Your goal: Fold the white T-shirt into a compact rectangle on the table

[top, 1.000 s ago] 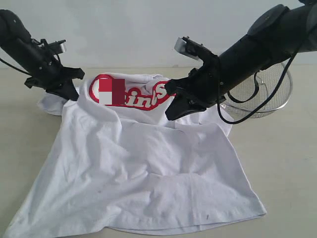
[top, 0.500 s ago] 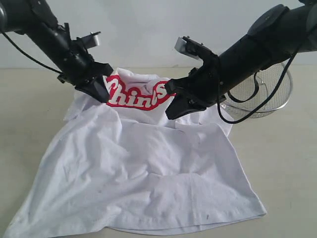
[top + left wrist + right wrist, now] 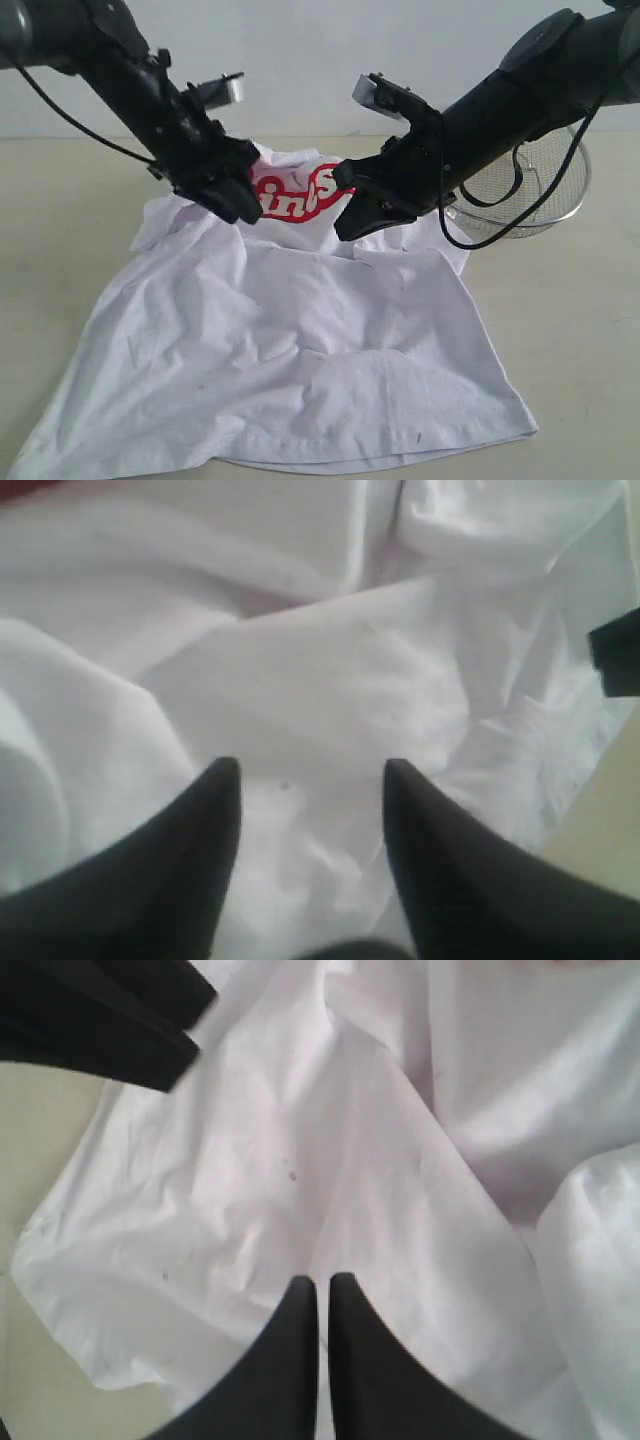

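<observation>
On the left, the left gripper (image 3: pixel 310 772) holds its jaws apart just over the rumpled upper part of the white T-shirt (image 3: pixel 300 340), pinching nothing. The shirt lies spread on the table (image 3: pixel 570 330), with its lettered fold raised mid-scene. Further right, the right gripper (image 3: pixel 322 1284) has its jaws closed on nothing, above the shirt.

Black arms (image 3: pixel 520 90), dangling cables (image 3: pixel 80 125), tapered fingers (image 3: pixel 170 880)
</observation>
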`<move>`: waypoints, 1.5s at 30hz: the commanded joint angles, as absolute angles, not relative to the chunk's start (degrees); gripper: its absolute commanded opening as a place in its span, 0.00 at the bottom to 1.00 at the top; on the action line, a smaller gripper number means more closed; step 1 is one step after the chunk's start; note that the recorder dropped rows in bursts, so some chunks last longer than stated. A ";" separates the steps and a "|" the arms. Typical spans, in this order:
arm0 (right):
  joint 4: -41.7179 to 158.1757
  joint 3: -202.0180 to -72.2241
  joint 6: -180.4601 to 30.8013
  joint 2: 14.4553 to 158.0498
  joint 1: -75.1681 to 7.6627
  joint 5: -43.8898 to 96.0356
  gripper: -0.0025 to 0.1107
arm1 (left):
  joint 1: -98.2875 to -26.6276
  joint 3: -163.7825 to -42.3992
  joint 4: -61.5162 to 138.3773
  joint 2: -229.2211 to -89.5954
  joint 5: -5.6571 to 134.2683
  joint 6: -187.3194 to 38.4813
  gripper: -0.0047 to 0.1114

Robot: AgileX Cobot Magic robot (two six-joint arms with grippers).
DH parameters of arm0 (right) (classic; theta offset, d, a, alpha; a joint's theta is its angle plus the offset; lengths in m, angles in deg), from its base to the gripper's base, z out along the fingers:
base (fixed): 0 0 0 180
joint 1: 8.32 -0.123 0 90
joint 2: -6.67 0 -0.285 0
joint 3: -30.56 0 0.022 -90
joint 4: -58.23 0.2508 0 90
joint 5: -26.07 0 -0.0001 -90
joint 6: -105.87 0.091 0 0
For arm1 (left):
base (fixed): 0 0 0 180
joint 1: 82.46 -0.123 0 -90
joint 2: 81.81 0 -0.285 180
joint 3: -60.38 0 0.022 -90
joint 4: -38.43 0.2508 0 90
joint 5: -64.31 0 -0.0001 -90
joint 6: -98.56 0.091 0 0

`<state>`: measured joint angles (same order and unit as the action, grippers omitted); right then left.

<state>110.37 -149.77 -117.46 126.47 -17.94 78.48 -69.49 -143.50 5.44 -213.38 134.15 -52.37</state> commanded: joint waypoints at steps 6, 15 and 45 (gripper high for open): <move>110.20 -150.20 -117.97 126.34 -17.49 80.14 0.02 | -81.44 -143.70 5.33 -206.09 127.03 -57.75 0.53; 110.20 -150.20 -118.00 126.34 -17.49 79.87 0.02 | -87.77 -143.70 -0.45 -215.64 127.31 -60.92 0.53; 110.20 -150.20 -118.00 126.34 -17.49 79.44 0.02 | -75.99 -143.70 -9.21 -218.24 125.38 -49.13 0.08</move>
<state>110.37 -149.77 -117.57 126.47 -17.94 79.29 -78.01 -143.50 -7.21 -219.92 124.75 -51.46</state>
